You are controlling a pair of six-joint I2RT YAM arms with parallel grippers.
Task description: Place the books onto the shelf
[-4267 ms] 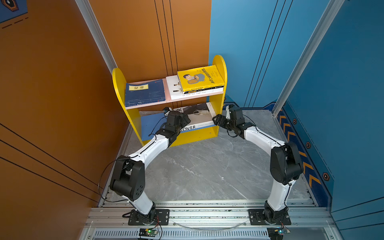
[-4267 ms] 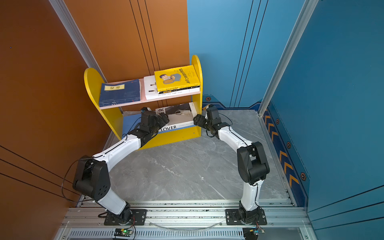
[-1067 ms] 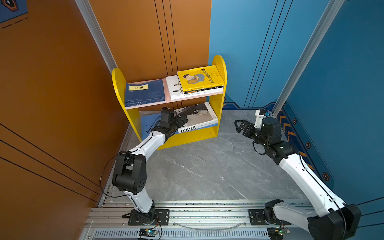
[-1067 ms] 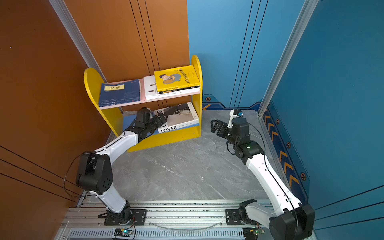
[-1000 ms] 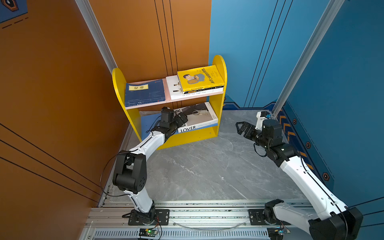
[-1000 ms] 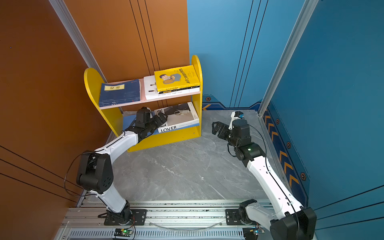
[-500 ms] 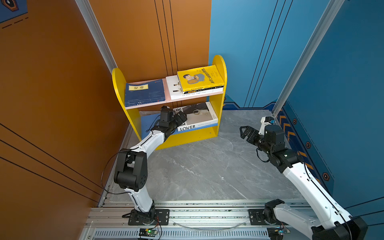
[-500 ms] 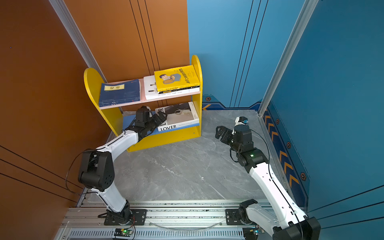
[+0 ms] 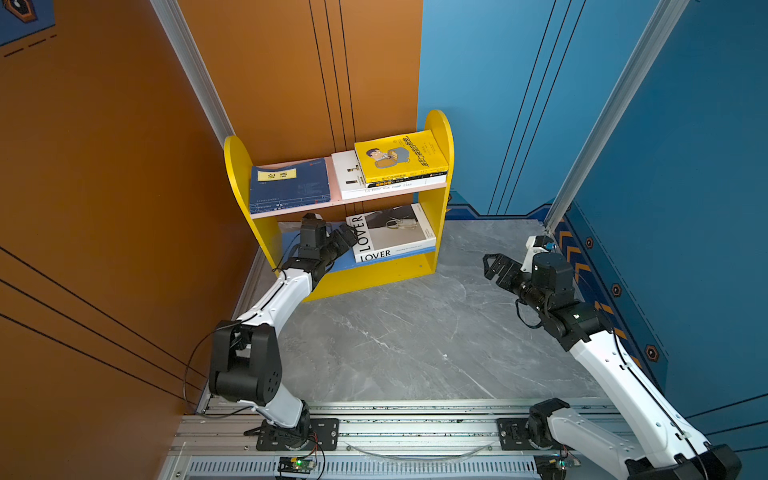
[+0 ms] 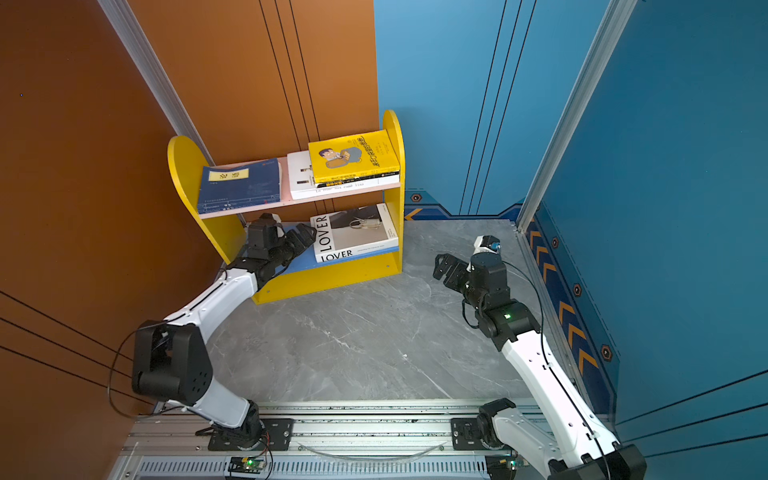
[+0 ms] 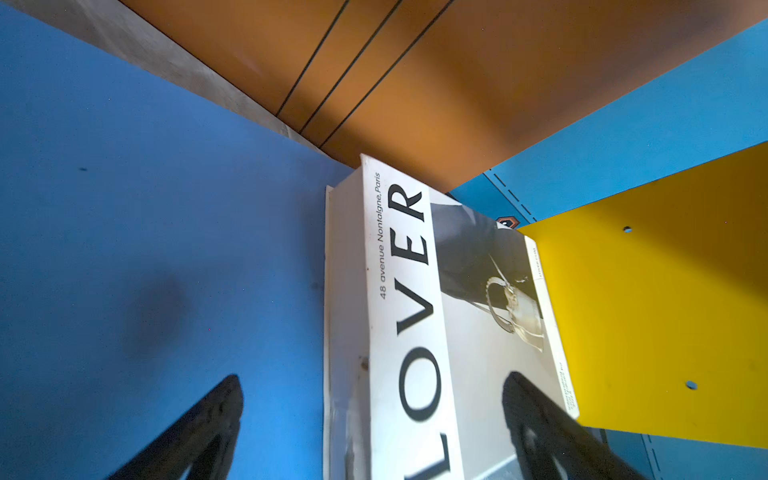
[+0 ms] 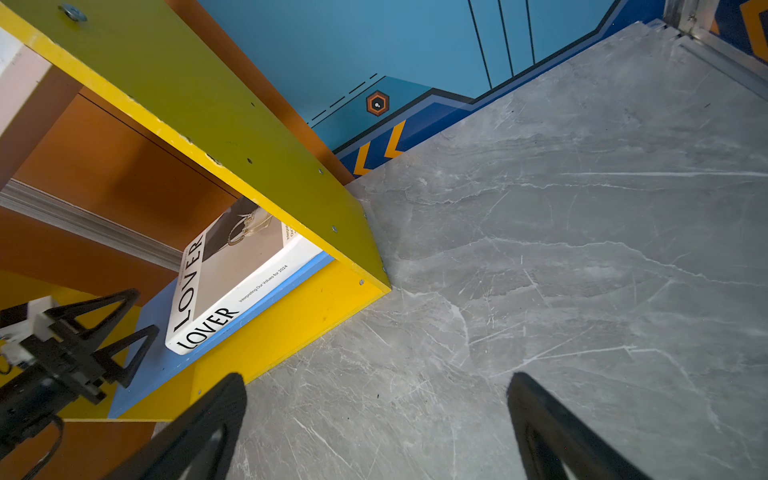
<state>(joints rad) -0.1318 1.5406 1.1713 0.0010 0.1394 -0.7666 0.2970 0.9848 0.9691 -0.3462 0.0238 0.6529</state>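
Observation:
The shelf (image 9: 235, 166) stands at the back against the orange wall. Its pink upper board carries a navy yellow-labelled book (image 9: 289, 185), a white book with brown blocks (image 9: 347, 174) and a yellow cartoon-man book (image 9: 399, 156) stacked on a black one. The white and grey "LOVER" book (image 9: 390, 232) lies flat on the blue lower board (image 11: 124, 208). My left gripper (image 9: 347, 237) is open inside the lower tier at that book's left edge, one finger (image 11: 536, 415) over the cover, the other over the board. My right gripper (image 9: 492, 266) hangs open and empty over the floor, right of the shelf.
Grey marble floor (image 9: 415, 332) spreads in front of the shelf. An orange wall closes the left side and blue walls (image 9: 685, 166) the back and right. The aluminium base rail (image 9: 415, 428) runs along the front. The right wrist view shows the left gripper (image 12: 104, 332) in the shelf.
The right arm has pulled back from the shelf to the right and stands over the floor. The left gripper stays in the lower tier, shifted slightly. All the books lie still.

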